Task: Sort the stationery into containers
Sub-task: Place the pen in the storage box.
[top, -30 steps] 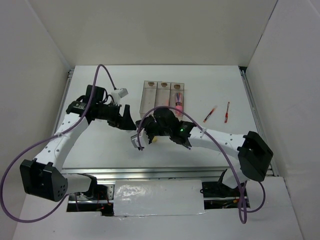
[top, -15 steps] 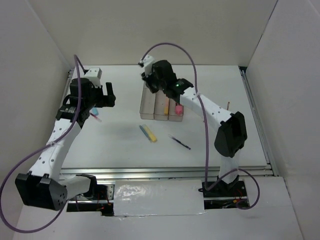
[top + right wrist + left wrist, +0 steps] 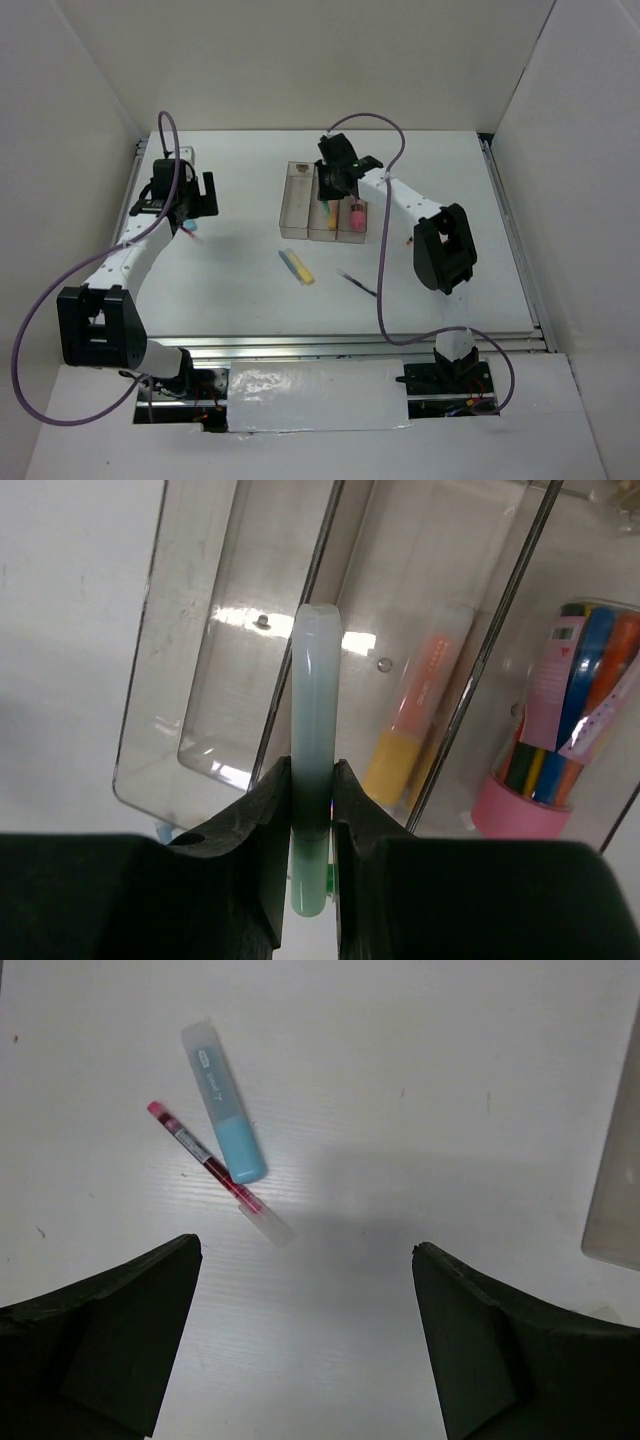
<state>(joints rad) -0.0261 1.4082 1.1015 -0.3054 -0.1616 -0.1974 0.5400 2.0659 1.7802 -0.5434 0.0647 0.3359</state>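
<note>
The right gripper (image 3: 312, 778) is clenched on a pale green marker (image 3: 314, 680), pinching it near one end. The marker's free end shows above the containers (image 3: 297, 205), over the wall between the left and middle compartments. The middle compartment holds an orange-yellow marker (image 3: 420, 715) lying lengthwise. The right compartment holds a fat pink-and-purple item (image 3: 555, 735) with coloured pens showing in it.

The left gripper (image 3: 305, 1250) is released, its fingers (image 3: 120, 1330) spread wide above the surface (image 3: 420, 1050), well apart from the containers on their left. Between and just ahead of those fingers lie a light blue highlighter (image 3: 222, 1110) and a thin red pen (image 3: 208, 1168), side by side and touching or nearly so; neither touches the gripper.

On the near side of the containers, toward the arm bases, a yellow marker (image 3: 300, 270) lies close beside a blue one (image 3: 288, 260). A thin dark pen (image 3: 358, 284) lies a little to their right, apart from them
</note>
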